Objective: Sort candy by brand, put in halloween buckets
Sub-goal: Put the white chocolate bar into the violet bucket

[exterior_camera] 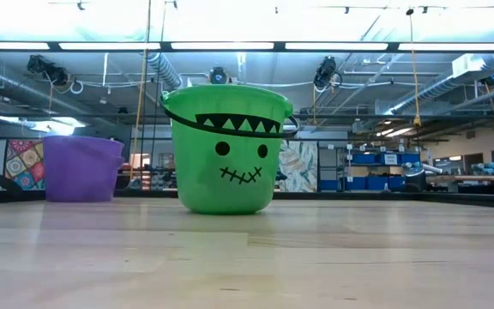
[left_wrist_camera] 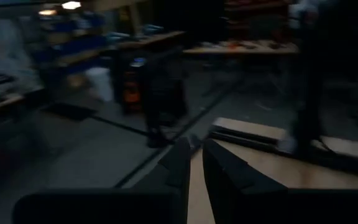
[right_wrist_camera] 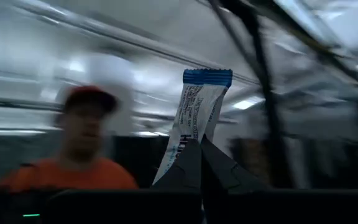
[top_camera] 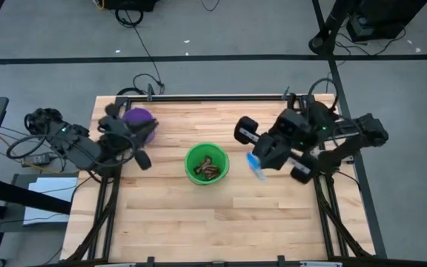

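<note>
The green bucket (top_camera: 206,165) stands on its base at the table's middle with dark brown candies (top_camera: 210,171) inside; it also shows in the low view (exterior_camera: 225,150). The purple bucket (top_camera: 138,119) stands at the far left and shows in the low view too (exterior_camera: 81,168). My right gripper (top_camera: 262,162) is raised just right of the green bucket, shut on a light blue-and-white candy (right_wrist_camera: 197,118). My left gripper (left_wrist_camera: 194,163) hangs at the purple bucket's near side (top_camera: 141,137), fingers shut and empty. Neither gripper shows in the low view. My right gripper pinches the candy's lower end (right_wrist_camera: 188,144) between its two fingers. The rest of the flat wrapper, with its blue crimped end (right_wrist_camera: 207,77), sticks out past the fingertips. The candy is lifted clear of the table, beside the green bucket (top_camera: 256,166).
Bare wood table lies near the front edge (top_camera: 213,222). A person in an orange top (right_wrist_camera: 79,168) shows, blurred, in the room beyond the table. Cables run along the table's far edge (top_camera: 147,93).
</note>
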Motion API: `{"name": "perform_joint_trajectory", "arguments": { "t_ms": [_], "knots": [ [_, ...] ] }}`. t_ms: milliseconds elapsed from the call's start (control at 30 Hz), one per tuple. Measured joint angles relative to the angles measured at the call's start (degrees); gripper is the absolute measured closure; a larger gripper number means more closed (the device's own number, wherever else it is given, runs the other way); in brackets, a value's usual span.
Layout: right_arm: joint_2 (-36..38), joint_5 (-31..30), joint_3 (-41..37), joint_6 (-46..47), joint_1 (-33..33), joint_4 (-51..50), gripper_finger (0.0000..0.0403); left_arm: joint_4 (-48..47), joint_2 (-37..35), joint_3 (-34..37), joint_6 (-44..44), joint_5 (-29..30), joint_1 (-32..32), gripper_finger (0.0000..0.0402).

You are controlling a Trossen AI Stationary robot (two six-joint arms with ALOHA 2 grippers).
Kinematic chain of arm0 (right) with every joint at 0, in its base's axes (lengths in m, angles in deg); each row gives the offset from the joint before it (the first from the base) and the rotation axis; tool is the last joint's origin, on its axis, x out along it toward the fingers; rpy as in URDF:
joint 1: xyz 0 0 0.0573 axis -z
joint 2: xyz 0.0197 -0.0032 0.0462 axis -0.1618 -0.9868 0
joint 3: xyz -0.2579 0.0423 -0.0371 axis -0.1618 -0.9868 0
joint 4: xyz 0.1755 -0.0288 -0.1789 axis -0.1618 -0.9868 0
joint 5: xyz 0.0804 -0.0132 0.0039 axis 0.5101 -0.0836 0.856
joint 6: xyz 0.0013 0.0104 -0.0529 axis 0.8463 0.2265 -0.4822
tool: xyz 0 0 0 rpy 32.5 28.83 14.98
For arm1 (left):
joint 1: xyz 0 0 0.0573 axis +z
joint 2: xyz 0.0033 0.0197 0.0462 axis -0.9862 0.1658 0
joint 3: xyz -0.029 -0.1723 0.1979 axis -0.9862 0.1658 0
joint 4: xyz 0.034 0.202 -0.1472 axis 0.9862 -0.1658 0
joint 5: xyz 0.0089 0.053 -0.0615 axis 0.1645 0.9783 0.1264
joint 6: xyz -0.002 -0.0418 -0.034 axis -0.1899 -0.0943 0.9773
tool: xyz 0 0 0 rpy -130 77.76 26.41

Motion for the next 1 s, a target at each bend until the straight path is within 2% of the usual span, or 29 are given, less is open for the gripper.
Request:
{"name": "perform_joint_trajectory", "arguments": {
  "t_ms": [133,300,433,633,800,900,1000],
  "knots": [
    [-2.37,6.26,-0.04,8.74,3.11,8.24,0.04,-1.6,-1.42,-0.02,4.5,7.42,-0.77,0.0355],
    [-5.81,8.67,-0.04,15.1,5.01,14.59,0.04,-6.67,-4.16,0.0,12.13,13.63,-2.05,0.0355],
    [-8.49,8.57,-0.04,17.25,7.19,11.64,0.04,-8.31,-6.97,-0.02,16.39,14.06,-2.24,0.0355],
    [-14.34,5.94,-0.07,17.38,12.58,-1.63,0.04,-8.27,-10.78,-0.02,16.59,13.57,-2.26,0.0355],
    [-20.96,4.8,0.21,16.2,16.33,-1.99,0.04,-8.27,-12.18,-0.02,16.65,11.72,-2.26,0.0355],
    [-25.41,6.09,3.64,15.21,17.46,-3.45,0.04,-8.26,-12.11,-0.02,16.67,11.25,-2.26,0.0355],
    [-30.64,8.65,10.7,12.36,17.77,-8.02,0.04,-8.29,-11.83,-0.02,17.26,11.06,-2.26,0.0355]
  ]
}}
